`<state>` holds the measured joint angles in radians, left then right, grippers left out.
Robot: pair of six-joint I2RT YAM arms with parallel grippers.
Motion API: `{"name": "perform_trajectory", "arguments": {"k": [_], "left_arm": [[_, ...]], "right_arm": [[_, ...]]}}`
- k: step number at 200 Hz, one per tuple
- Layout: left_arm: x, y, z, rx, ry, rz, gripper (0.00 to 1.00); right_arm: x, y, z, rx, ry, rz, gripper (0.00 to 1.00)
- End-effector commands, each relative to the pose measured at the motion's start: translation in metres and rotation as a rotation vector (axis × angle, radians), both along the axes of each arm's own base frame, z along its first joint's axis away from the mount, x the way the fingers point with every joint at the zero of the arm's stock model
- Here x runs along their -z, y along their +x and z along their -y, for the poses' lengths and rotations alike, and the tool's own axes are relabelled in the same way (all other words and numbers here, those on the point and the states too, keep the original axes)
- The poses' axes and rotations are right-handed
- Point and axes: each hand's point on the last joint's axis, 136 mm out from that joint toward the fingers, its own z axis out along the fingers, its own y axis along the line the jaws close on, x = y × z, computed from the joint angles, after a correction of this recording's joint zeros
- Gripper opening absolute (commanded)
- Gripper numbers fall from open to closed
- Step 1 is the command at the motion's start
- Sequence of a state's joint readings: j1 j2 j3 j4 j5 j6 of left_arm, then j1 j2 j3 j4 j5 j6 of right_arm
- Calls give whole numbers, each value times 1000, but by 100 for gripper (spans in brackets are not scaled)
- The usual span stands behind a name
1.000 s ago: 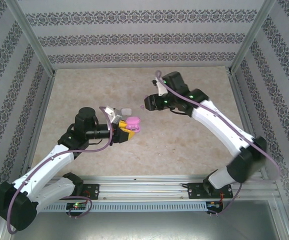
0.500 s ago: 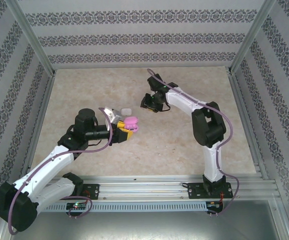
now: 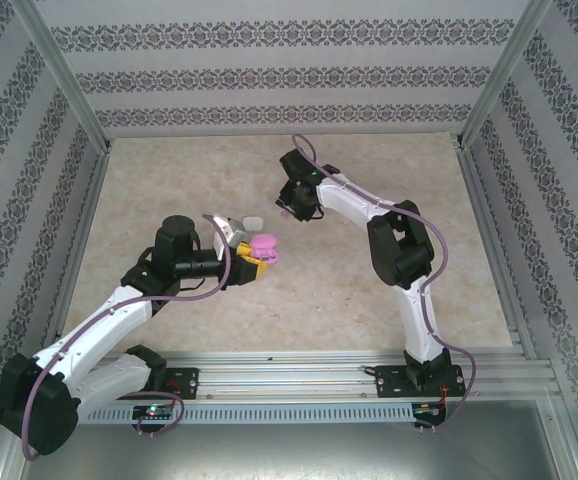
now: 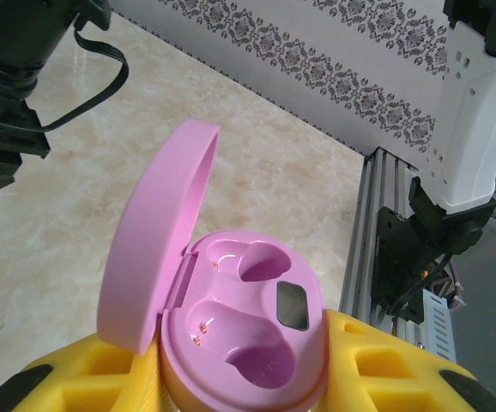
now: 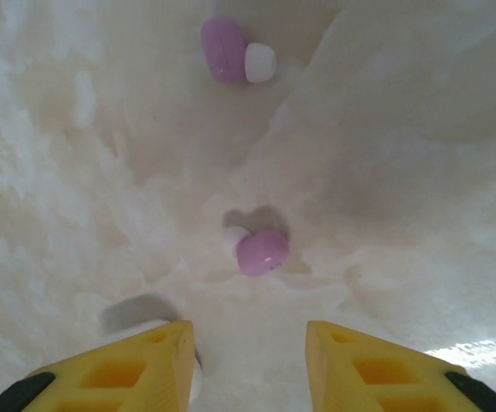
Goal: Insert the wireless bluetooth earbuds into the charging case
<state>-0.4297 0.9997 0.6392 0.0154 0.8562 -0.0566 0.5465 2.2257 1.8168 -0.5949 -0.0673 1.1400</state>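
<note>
the left gripper is clamping the pink case, lid open, its base cut off below. the right gripper is hanging half-spread, gripping nothing; just ahead a purple earbud is half hiding its white tip. another is lying farther ahead.

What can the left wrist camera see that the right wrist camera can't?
The left wrist camera sees the pink charging case, its lid flipped open and both little pockets empty, pinched in the left claw. The right wrist camera sees the earbuds lying on the table, purple and white, one close and one farther off, with the right claw open and holding nothing. Both see yellow claw fingers and the marbled table.
</note>
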Motion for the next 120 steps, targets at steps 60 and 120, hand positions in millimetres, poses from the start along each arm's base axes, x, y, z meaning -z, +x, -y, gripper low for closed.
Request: {"name": "perform_trajectory", "arguments": {"k": [60, 120], "left_arm": [[-5, 3, -5, 21, -12, 63, 9], [-4, 3, -8, 23, -16, 62, 9]], "right_arm": [[16, 6, -1, 117, -65, -25, 39], [27, 4, -2, 137, -81, -50, 39]]}}
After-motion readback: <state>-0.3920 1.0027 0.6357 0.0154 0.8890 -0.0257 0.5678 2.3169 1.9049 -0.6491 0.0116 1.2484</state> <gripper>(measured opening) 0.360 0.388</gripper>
